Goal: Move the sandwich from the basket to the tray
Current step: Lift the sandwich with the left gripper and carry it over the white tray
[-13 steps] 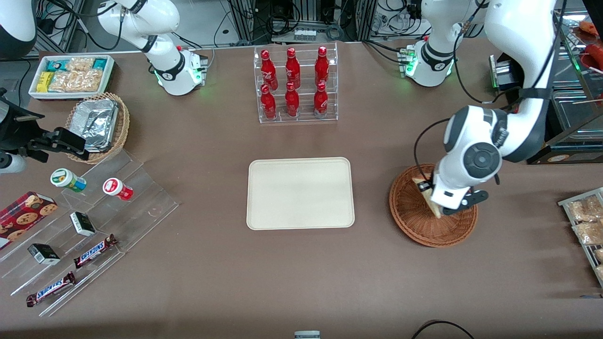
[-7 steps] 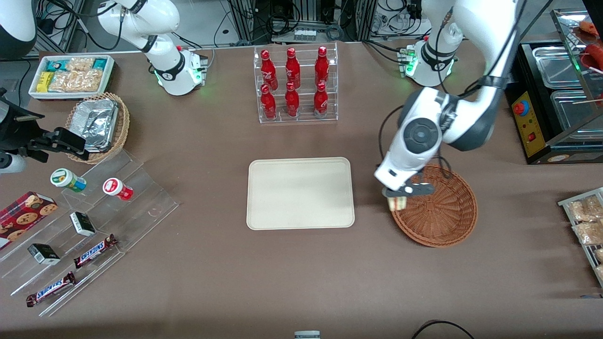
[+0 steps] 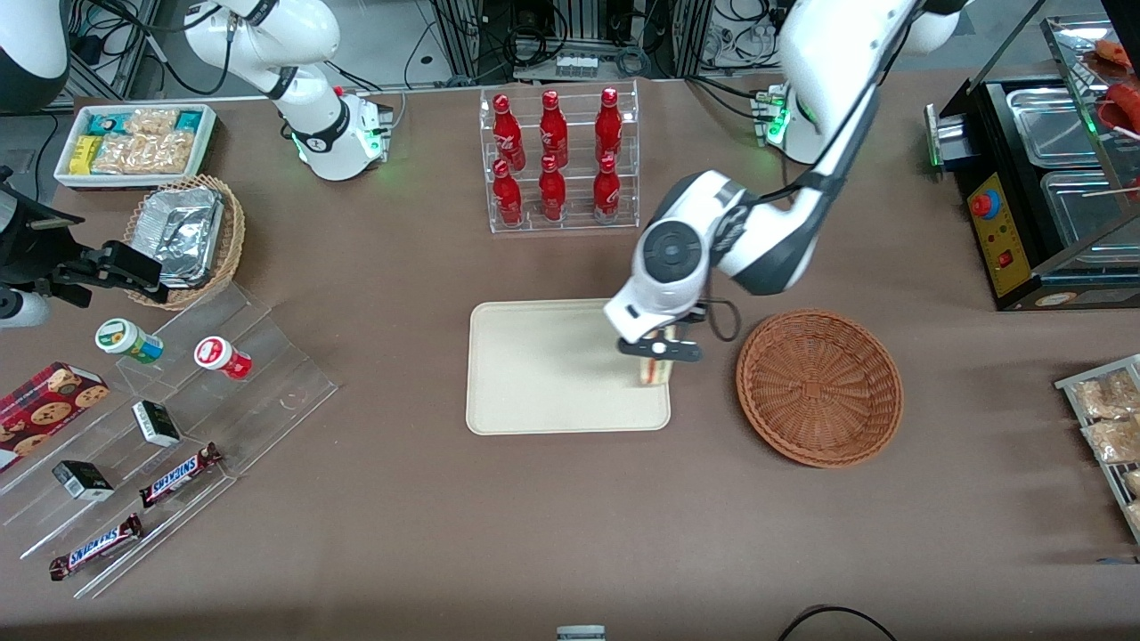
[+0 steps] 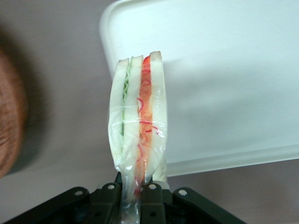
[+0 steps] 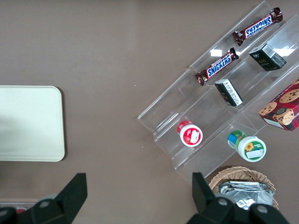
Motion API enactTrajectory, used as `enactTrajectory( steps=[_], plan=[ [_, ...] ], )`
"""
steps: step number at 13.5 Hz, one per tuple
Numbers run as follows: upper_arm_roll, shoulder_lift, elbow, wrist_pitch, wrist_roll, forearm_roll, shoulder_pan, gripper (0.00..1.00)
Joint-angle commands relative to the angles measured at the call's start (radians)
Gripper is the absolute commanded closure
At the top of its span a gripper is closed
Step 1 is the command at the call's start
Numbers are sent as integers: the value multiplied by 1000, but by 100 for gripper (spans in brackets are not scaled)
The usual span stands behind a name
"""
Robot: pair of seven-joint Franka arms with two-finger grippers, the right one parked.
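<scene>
A brown table [image 3: 552, 516] carries a clear rack of red bottles [image 3: 557, 160], their labels too small to read, and a stepped clear shelf [image 3: 178, 445] with two bars marked SNICKERS [image 3: 178, 474]. The gripper [image 3: 661, 349] hangs over the tray [image 3: 552, 365] at the edge nearest the basket [image 3: 819, 387], its fingers [image 4: 152, 193] closed on the sandwich [image 4: 138, 126]. The wrapped wedge is held upright above the tray's rim, clear of the basket, which lies beside the tray toward the working arm's end.

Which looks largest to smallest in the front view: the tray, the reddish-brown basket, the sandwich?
1. Tray, the widest spread.
2. Reddish-brown basket, about as wide as the tray's short side.
3. Sandwich, far smaller, held above the tray's edge by the left gripper, so slightly nearer the camera; its rank is not in doubt.
</scene>
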Motion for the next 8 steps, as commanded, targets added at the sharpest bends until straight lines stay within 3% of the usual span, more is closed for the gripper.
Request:
enactTrajectory(
  steps=[1,8],
  plan=[
    [12,57,55,38,-40,-5,-63,100],
    [17,155,147,43,-93,1,-89,100]
  ],
)
